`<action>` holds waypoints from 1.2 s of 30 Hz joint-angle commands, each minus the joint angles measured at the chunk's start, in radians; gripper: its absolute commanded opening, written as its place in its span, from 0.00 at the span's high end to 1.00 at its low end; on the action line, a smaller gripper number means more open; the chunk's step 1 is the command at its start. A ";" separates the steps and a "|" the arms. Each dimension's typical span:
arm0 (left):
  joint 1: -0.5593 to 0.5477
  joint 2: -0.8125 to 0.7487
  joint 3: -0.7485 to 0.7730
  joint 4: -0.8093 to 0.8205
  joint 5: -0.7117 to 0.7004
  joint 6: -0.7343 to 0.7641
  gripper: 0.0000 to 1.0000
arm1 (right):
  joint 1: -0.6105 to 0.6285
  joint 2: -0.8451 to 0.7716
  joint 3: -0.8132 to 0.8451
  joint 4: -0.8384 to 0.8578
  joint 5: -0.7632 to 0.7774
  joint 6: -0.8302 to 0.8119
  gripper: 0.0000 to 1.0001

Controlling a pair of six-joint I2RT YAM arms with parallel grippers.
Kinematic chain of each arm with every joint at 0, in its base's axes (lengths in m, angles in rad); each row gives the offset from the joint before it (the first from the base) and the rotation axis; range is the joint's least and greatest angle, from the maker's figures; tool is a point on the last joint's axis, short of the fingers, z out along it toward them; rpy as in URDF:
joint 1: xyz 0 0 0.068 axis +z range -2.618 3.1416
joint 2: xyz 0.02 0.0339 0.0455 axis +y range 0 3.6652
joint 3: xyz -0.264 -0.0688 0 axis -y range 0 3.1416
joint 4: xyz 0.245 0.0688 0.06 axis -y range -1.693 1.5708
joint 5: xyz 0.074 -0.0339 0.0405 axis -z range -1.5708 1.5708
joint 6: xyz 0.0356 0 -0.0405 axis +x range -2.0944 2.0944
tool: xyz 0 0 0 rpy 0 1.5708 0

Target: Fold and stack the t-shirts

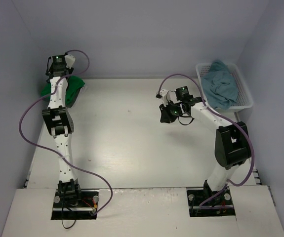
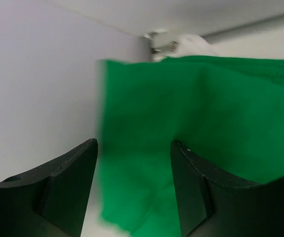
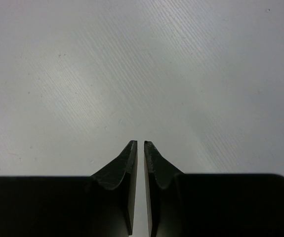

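Observation:
A bright green t-shirt point(image 1: 76, 88) lies bunched in the table's far left corner. My left gripper point(image 2: 135, 143) is right over it and stands open. The green t-shirt point(image 2: 206, 108) fills the space between and beyond its fingers, and I cannot tell whether they touch it. A lump of white cloth point(image 2: 196, 45) shows behind the green one, against the wall. A teal-blue t-shirt point(image 1: 221, 83) lies crumpled in the white basket point(image 1: 246, 95) at the back right. My right gripper point(image 1: 167, 114) hangs over bare table right of centre. In the wrist view the right gripper point(image 3: 140, 142) is shut with nothing in it.
Walls close in the table at the back and on both sides. A metal fitting point(image 2: 161, 42) sits in the far left corner behind the shirts. Purple cables loop from both arms. The table top point(image 1: 127, 138) between the arms is bare white.

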 commanded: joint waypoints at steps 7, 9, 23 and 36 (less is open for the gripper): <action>-0.003 0.154 0.098 0.140 -0.036 0.060 0.43 | -0.031 0.001 0.009 0.001 -0.046 -0.005 0.92; -0.003 0.158 0.095 0.132 -0.041 0.063 0.43 | -0.031 0.001 0.009 0.001 -0.044 -0.006 0.92; -0.001 -0.007 0.087 0.062 -0.053 0.048 0.42 | -0.031 -0.016 0.009 -0.001 -0.050 -0.008 0.92; -0.026 -0.330 0.026 -0.180 0.074 -0.170 0.41 | -0.041 -0.035 -0.006 0.031 -0.015 -0.009 0.92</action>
